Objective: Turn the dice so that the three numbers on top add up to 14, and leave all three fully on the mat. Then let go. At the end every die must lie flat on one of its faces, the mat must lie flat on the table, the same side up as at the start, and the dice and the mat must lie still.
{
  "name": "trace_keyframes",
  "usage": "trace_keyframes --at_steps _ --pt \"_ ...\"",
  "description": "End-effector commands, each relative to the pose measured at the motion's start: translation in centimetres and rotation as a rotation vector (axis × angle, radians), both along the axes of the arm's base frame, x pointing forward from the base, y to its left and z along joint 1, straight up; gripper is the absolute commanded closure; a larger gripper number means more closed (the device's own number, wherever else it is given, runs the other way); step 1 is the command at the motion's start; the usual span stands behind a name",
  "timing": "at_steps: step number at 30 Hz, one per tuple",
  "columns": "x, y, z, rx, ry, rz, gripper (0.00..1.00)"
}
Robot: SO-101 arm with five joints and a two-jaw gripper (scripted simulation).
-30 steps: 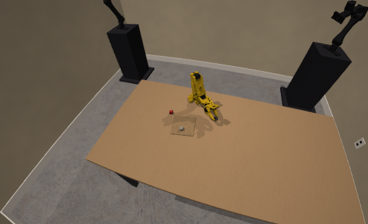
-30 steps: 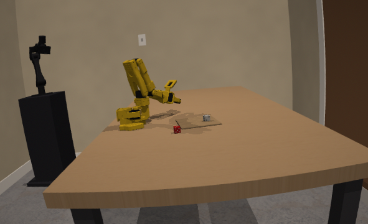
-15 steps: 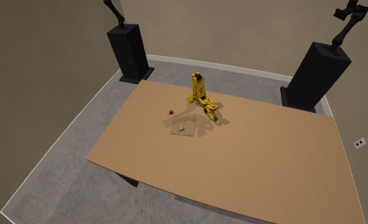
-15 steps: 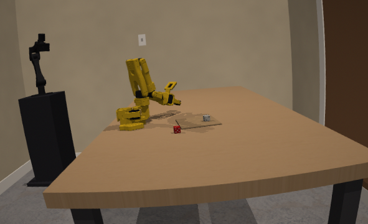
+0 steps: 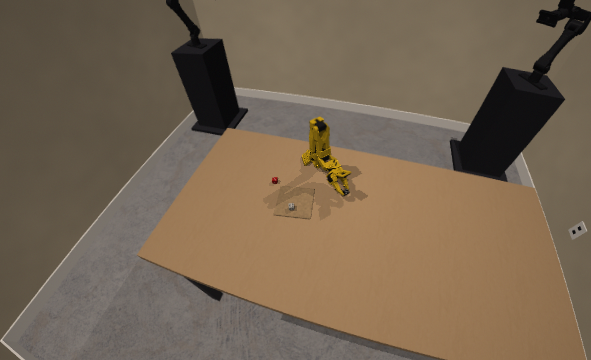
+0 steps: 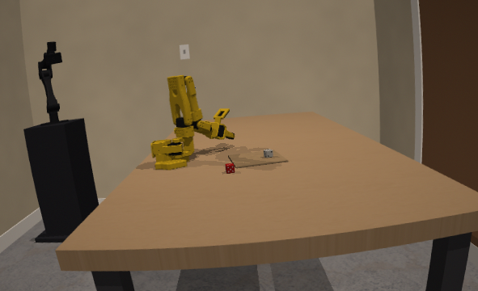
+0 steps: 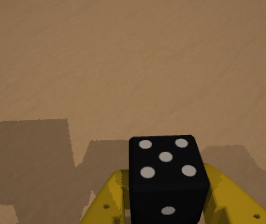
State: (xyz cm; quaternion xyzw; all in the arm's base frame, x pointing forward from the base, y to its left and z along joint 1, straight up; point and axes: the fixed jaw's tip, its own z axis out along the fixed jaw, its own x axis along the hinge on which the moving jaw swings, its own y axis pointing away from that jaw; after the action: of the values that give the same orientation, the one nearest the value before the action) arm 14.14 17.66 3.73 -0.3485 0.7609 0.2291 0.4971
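The end effector (image 5: 344, 191) (image 6: 231, 137) (image 7: 165, 192) grips the black die (image 5: 345, 192) (image 7: 165, 172) above the tabletop (image 5: 400, 250) (image 6: 263, 202) — best carried level over the mat (image 5: 302, 197) (image 6: 251, 162), lowered until flat, then released gently. Leave room beside the white die (image 5: 291, 206) (image 6: 268, 153) (already on the mat); the red die (image 5: 275, 180) (image 6: 230, 168) sits off it — presumably a later job.

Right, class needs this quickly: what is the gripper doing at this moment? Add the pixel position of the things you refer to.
Gripper (image 5: 345, 190) (image 6: 231, 136) (image 7: 166, 200): closed, holding the black die (image 5: 345, 192) (image 7: 168, 162) between its fingers.
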Motion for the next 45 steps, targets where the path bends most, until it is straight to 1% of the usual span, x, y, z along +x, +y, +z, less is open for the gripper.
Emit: trace_keyframes --at_steps 1,13,22,30,39,45 --pt "0.2 0.6 0.7 0.030 -0.035 0.013 1.00" --pt "0.2 0.6 0.2 0.030 -0.035 0.013 1.00" --pt "0.2 0.6 0.0 0.030 -0.035 0.013 1.00" --pt "0.2 0.6 -0.5 0.030 -0.035 0.013 1.00" --pt "0.2 0.6 -0.6 0.030 -0.035 0.013 1.00" --pt "0.2 0.6 -1.0 0.030 -0.035 0.013 1.00"
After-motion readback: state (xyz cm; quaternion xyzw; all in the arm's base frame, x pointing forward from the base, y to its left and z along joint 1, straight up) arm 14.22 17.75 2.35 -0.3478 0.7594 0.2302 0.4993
